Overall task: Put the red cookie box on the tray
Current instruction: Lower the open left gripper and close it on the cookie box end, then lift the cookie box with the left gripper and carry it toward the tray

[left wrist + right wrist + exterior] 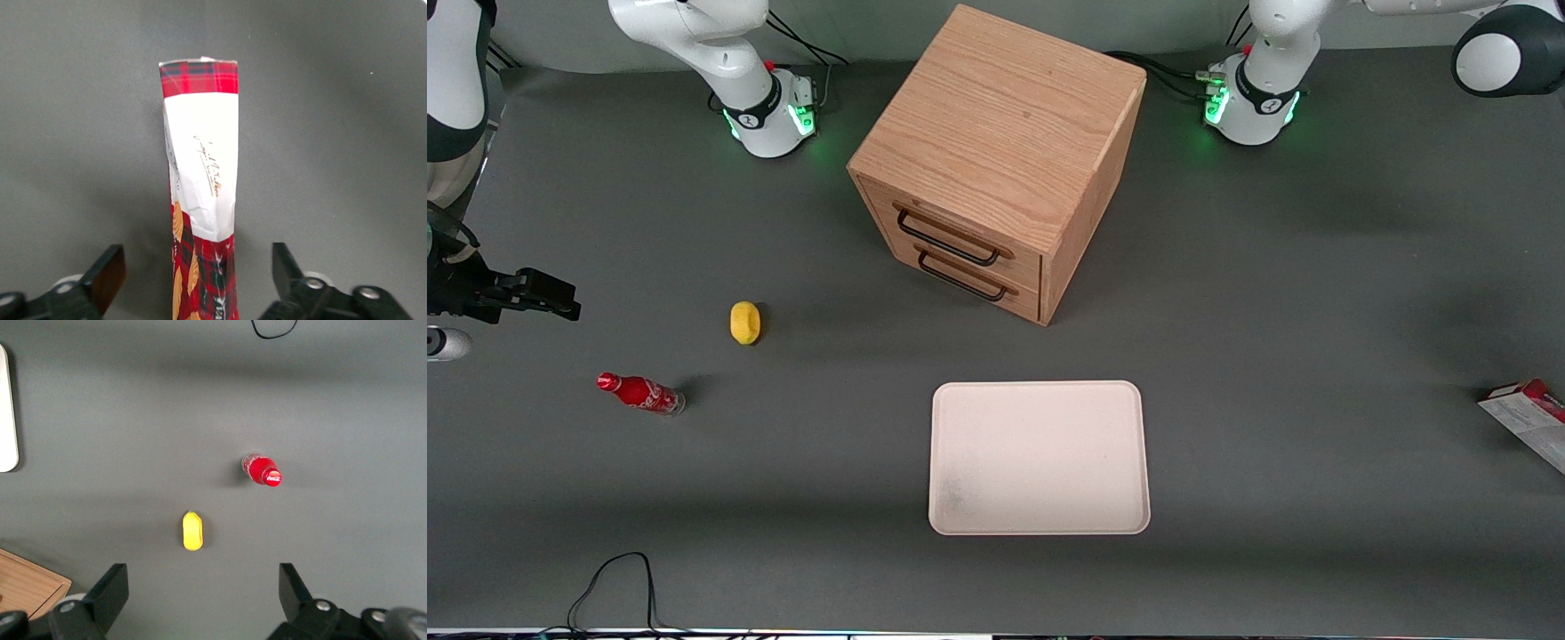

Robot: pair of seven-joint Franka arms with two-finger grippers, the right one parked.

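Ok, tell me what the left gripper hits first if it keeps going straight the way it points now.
Most likely the red cookie box: the left gripper hangs open over it, one finger on each side. How far above it cannot be judged.

The grey table (pixel 1316 311) carries tray (pixel 1039 458), cabinet (pixel 996 160), lemon (pixel 745 322), cola bottle (pixel 640 393), red cookie box (pixel 1529 418).

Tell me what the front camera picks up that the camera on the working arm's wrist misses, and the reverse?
Only the front view shows the tray, the wooden cabinet, the yellow object and the cola bottle lying toward the parked arm's end. Only the wrist view shows the end effector, open, its fingers either side of the red cookie box, and the box's tartan print. Both share the box, at the front view's edge, and the grey table.
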